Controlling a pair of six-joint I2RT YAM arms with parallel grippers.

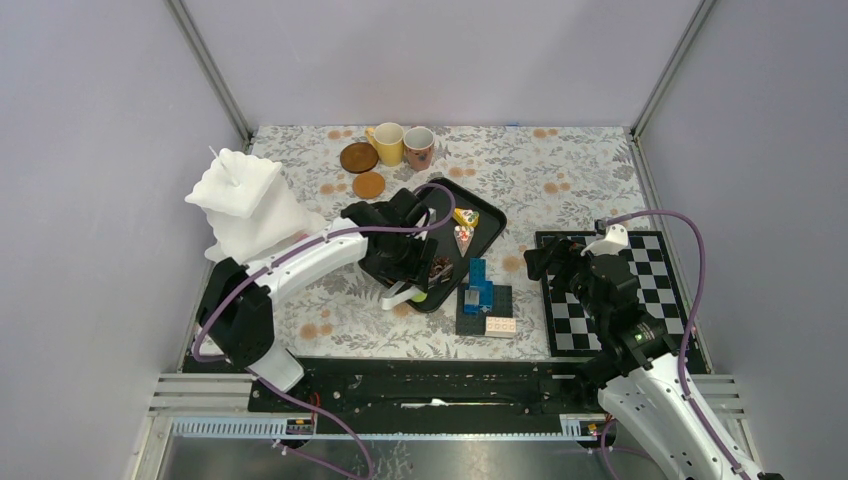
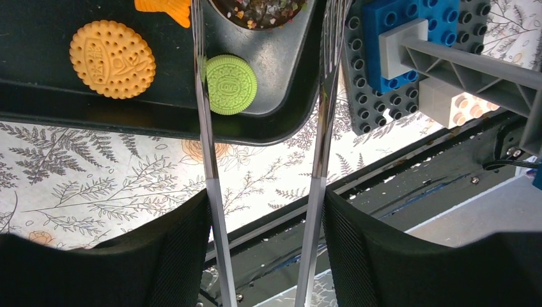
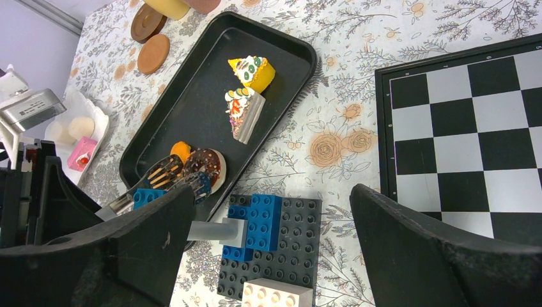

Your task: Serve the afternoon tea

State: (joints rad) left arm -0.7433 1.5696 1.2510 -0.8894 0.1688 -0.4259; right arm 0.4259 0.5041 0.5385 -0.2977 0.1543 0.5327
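A black tray [image 1: 497,222] holds a yellow cake [image 3: 254,70], a cake slice [image 3: 241,112], a chocolate donut [image 3: 206,167], an orange cookie [image 2: 112,59] and a green cookie [image 2: 231,84]. My left gripper [image 2: 265,211] is part open around metal tongs [image 2: 201,115] and hangs over the tray's near end [image 1: 400,262]. The tong arms stand apart with the donut [image 2: 265,11] between them. A yellow mug [image 1: 388,143], a pinkish mug [image 1: 419,147] and two brown coasters [image 1: 358,157] stand at the back. My right gripper [image 1: 545,262] is open and empty, beside the chessboard.
A blue and black brick stack [image 1: 483,298] sits just right of the tray's near end. A chessboard [image 1: 620,290] lies at the right. A white tiered stand [image 1: 245,200] stands at the left. Cage walls close in the table.
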